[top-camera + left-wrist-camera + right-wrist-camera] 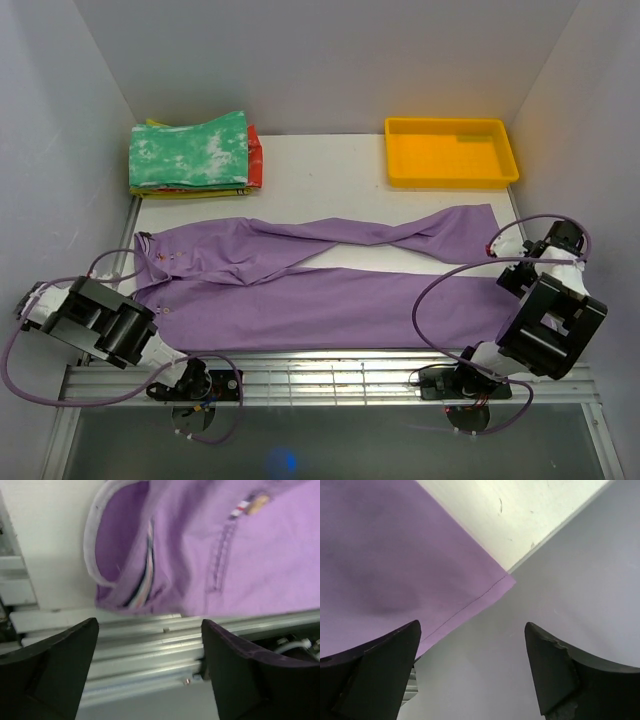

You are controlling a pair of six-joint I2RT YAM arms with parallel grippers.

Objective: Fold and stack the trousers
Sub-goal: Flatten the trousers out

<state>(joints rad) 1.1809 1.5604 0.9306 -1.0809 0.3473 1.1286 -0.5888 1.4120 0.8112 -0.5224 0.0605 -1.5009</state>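
Observation:
The lilac-purple trousers [300, 300] lie spread flat across the table, with the waistband [148, 262] at the left and the legs running right. The far leg is twisted and ends near the yellow tray. My left gripper [130, 335] hangs open and empty over the near metal rails by the waistband, which shows with its striped lining in the left wrist view [145, 587]; the open left gripper [150, 625] is short of the cloth there. My right gripper [512, 262] is open and empty by the near leg's hem. In the right wrist view the open right gripper [472, 625] is just off the hem corner [495, 587].
A stack of folded garments, green-and-white mottled on top [190, 152] with red and yellow beneath, sits at the back left. A yellow tray [450, 152] stands at the back right. Grey walls close in on both sides. Slotted metal rails [330, 375] line the near edge.

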